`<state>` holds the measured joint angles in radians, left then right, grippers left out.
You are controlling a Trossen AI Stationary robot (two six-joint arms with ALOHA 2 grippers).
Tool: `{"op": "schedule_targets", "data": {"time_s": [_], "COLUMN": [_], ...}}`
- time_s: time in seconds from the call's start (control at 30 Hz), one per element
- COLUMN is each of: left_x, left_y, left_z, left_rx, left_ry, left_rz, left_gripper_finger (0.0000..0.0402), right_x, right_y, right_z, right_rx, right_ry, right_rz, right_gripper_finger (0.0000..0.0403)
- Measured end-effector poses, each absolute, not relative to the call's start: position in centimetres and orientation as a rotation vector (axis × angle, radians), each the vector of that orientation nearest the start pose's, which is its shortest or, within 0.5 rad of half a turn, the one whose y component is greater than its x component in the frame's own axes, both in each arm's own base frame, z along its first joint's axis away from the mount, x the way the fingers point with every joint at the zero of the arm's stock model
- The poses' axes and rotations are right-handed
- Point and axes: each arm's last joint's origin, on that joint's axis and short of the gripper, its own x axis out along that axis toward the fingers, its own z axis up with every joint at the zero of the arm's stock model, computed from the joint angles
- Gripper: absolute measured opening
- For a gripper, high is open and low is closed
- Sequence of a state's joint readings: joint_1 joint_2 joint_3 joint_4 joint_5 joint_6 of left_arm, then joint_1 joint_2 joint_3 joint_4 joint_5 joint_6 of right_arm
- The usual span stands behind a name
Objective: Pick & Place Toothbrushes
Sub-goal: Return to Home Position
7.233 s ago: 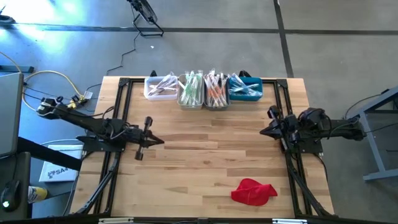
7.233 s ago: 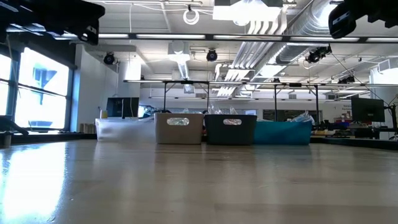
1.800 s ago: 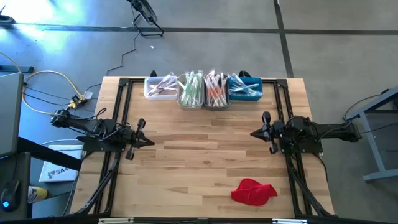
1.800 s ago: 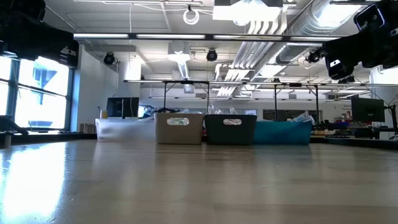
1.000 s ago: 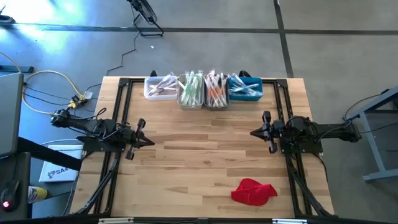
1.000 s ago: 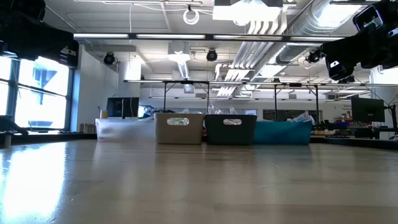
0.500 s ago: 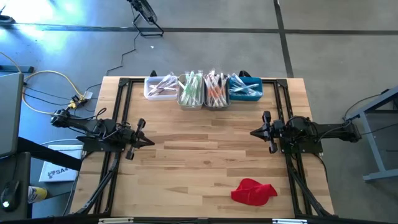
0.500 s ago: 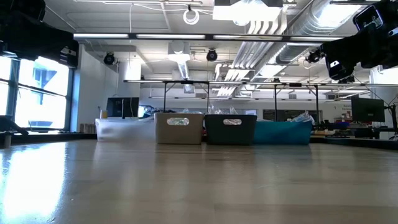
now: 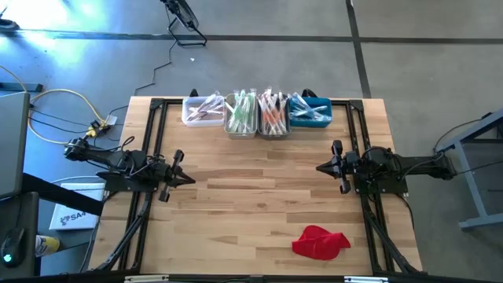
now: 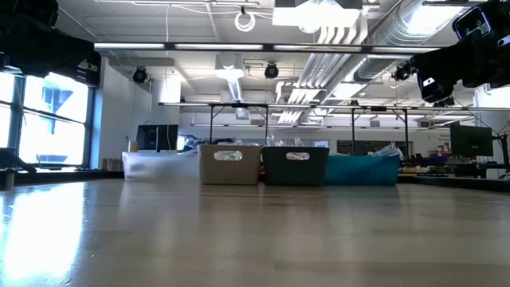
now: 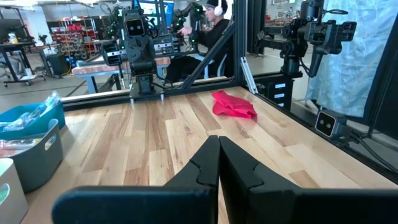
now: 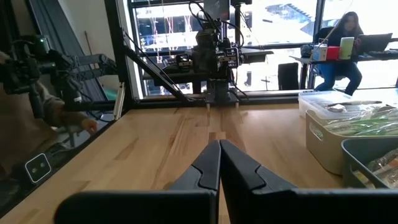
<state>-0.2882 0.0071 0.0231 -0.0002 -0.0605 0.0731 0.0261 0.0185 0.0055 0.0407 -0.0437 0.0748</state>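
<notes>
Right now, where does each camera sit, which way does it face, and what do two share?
High view: overhead, straight down on the table; left gripper and right gripper point at each other.
Low view: table height, facing the bins; left arm and right arm at upper corners.
Left wrist view: looks across at the right arm past its shut fingers.
Right wrist view: looks across at the left arm past its shut fingers.
Shared: high and left wrist views show the red cloth.
</notes>
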Motion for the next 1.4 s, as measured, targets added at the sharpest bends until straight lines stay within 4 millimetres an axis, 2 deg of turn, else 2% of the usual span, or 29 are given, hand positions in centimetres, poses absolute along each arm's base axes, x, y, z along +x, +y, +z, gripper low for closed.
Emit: {"op": "schedule_targets", "data": {"time_s": [1.13, 1.4], "left_x": [9.31, 9.19], "left_y": [-2.6, -3.01], "left_z": [17.08, 17.07], "left_rx": [0.07, 0.069], "left_ry": [-0.024, -0.025], "left_rz": [-0.227, -0.291], "left_gripper_finger": [0.0, 0.0], "right_x": [9.84, 9.84], "right_y": [0.38, 0.38], "right_z": [16.79, 16.79], "right_rx": [0.075, 0.075], "right_ry": [-0.025, -0.025], "right_rz": [0.071, 0.071], "right_gripper_finger": [0.0002, 0.0002]}}
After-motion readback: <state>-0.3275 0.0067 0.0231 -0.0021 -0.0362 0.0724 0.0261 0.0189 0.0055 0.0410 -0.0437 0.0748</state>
